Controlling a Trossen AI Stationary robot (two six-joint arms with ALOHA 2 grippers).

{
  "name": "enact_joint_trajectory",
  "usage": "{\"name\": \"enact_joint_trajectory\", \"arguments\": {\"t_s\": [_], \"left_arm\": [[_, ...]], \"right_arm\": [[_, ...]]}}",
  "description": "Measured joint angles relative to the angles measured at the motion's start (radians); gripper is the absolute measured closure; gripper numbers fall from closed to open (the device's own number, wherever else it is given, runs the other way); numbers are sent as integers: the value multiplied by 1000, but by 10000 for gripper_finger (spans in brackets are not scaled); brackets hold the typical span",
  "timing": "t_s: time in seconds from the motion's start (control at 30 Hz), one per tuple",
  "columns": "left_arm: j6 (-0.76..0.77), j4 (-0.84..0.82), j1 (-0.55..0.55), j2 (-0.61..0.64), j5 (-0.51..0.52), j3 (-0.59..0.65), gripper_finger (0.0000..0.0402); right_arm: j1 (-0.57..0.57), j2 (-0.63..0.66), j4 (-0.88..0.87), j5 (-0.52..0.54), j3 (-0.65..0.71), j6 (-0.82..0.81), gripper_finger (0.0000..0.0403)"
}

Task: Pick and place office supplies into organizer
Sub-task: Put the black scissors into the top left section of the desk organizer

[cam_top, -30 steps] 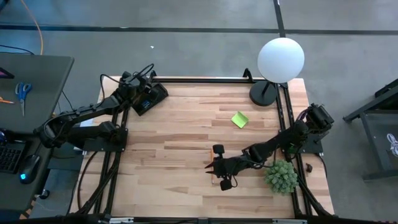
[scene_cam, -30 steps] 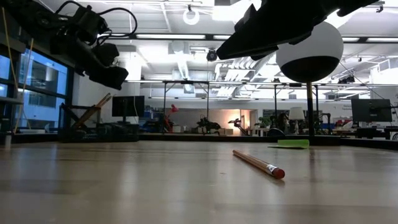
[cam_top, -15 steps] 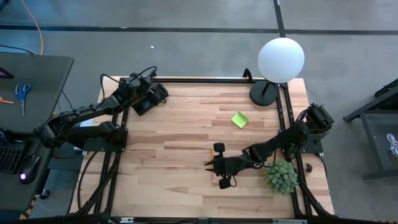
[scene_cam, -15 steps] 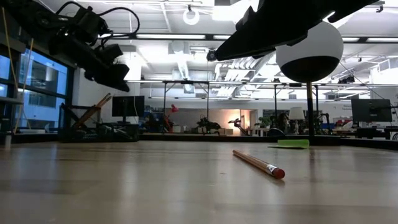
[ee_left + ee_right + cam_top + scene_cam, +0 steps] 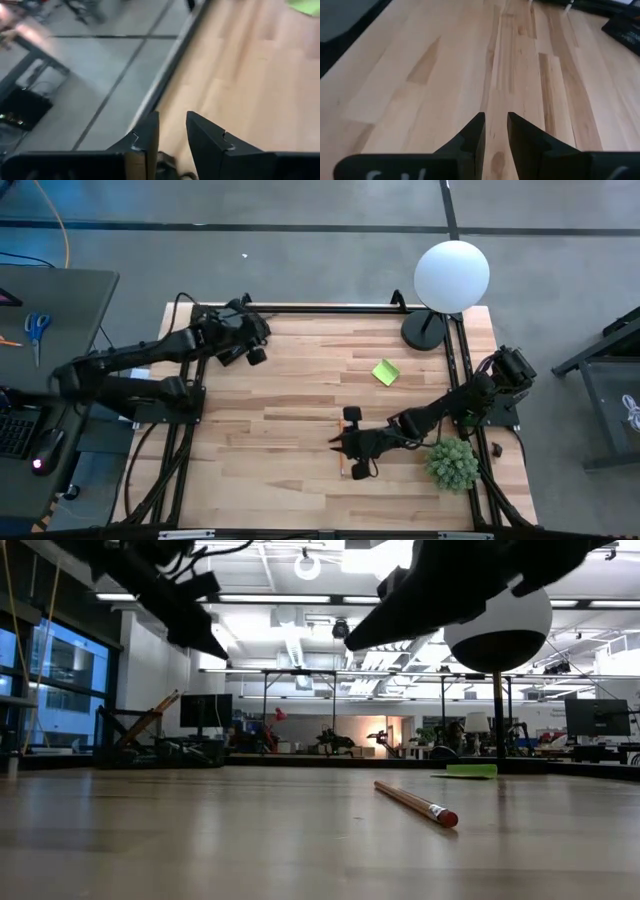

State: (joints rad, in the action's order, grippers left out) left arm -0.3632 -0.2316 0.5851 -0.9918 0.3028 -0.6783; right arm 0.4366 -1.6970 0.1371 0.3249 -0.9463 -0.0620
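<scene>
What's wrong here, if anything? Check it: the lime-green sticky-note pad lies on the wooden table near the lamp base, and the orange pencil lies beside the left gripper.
One thing is wrong: the orange pencil lies by the right gripper, not the left. The high view shows the left gripper far off, over the table's far left corner. The lime-green sticky-note pad does lie on the table near the lamp base.
</scene>
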Motion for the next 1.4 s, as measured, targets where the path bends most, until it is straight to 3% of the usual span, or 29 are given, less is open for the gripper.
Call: {"name": "enact_joint_trajectory", "arguments": {"t_s": [0.17,0.37,0.53,0.7,0.9,1.13,1.4], "left_arm": [[35,-259,-105,-115,11,-134,329],[70,-518,-121,-389,-46,-271,334],[-5,-686,-120,-606,50,-358,334],[-57,-650,-110,-714,113,-389,334],[-83,-587,-54,-741,158,-392,334],[-112,-566,8,-746,110,-391,330],[-114,-544,46,-798,120,-390,244]], "right_arm": [[0,0,-40,-2,0,19,330],[0,0,-51,-2,0,33,330],[0,0,-67,-2,0,37,330],[0,0,-68,2,12,37,330],[0,0,40,5,101,18,330],[0,0,214,6,211,11,330],[0,0,234,-2,176,120,330]]}}
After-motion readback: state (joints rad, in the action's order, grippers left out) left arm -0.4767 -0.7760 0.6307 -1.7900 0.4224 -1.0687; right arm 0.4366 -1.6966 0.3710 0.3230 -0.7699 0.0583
